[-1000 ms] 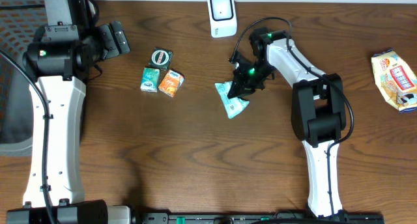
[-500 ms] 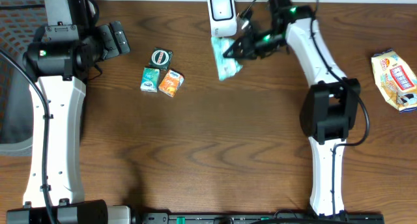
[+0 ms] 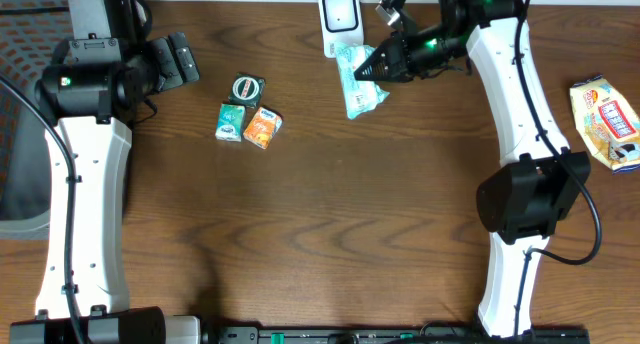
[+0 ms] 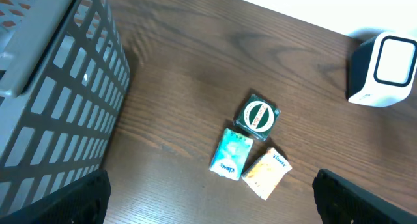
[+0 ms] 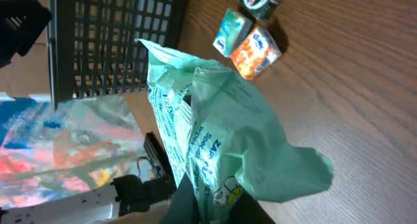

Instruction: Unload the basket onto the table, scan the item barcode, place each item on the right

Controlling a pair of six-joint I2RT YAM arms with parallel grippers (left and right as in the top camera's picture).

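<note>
Shut tight on a crumpled packet [image 3: 358, 84]: the right gripper [image 3: 368, 72], reached out toward the far edge of the table [image 3: 330, 234], about midway along it. Packet pale green, pinched at one end between the black fingers [image 5: 189, 211], printed side turned to the right wrist camera, the rest of it hanging loose. Beside the packet as seen from above, on the far-edge side, a white scanner [image 3: 341, 22] with a rounded window on its face; the packet is held up in the air, well clear of it. Over toward the left edge, the left gripper [image 3: 180, 57], jaws spread wide with nothing between them, its two dark fingertips [image 4: 68, 201] showing only at the lower corners of the left wrist view. Between left gripper and scanner, three small boxes in a cluster: a dark box [image 3: 247, 88] with a round label nearest the far edge, then a teal box [image 3: 231, 122] and an orange box [image 3: 262, 127] side by side on its near side, all touching or nearly so. At the left edge, beyond the left arm, a grey wire basket [image 4: 52, 87]. Near the right edge, well apart from everything else, a yellow and red snack bag [image 3: 606, 122] lying flat.
</note>
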